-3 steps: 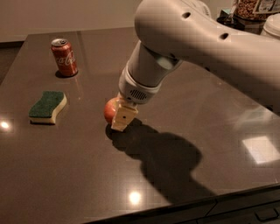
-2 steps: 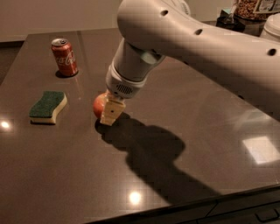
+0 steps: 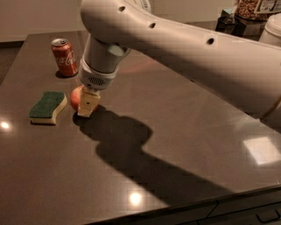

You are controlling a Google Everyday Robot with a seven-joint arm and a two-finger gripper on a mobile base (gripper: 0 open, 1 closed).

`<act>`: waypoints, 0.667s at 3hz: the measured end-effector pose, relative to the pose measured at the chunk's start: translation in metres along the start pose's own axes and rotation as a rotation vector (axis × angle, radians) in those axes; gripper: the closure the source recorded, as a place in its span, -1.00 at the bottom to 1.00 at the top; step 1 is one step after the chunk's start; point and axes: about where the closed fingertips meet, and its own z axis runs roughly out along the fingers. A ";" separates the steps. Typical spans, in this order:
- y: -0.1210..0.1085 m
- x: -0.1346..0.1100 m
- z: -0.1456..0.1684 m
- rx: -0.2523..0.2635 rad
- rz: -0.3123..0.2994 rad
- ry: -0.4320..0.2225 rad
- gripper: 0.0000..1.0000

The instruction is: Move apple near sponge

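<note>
The red apple [image 3: 75, 97] rests low on the dark table, just right of the sponge [image 3: 47, 107], a green-topped, pale yellow sponge with wavy edges. A narrow gap separates them. My gripper [image 3: 84, 102] reaches down from the big white arm and is shut on the apple. One tan finger [image 3: 88, 103] covers the apple's right side and the other finger is hidden behind it.
A red soda can [image 3: 65, 57] stands upright behind the apple, near the table's far left. The dark table [image 3: 175, 132] has its front edge at the bottom. Containers [image 3: 252, 11] stand at the back right. The arm's shadow falls right of the apple.
My gripper has carried the apple leftward across the table, from about mid-table to right beside the sponge. The sponge and can have not moved.
</note>
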 end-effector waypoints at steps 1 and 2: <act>-0.004 -0.015 0.014 -0.002 -0.046 0.002 0.67; -0.006 -0.018 0.026 -0.005 -0.081 0.015 0.05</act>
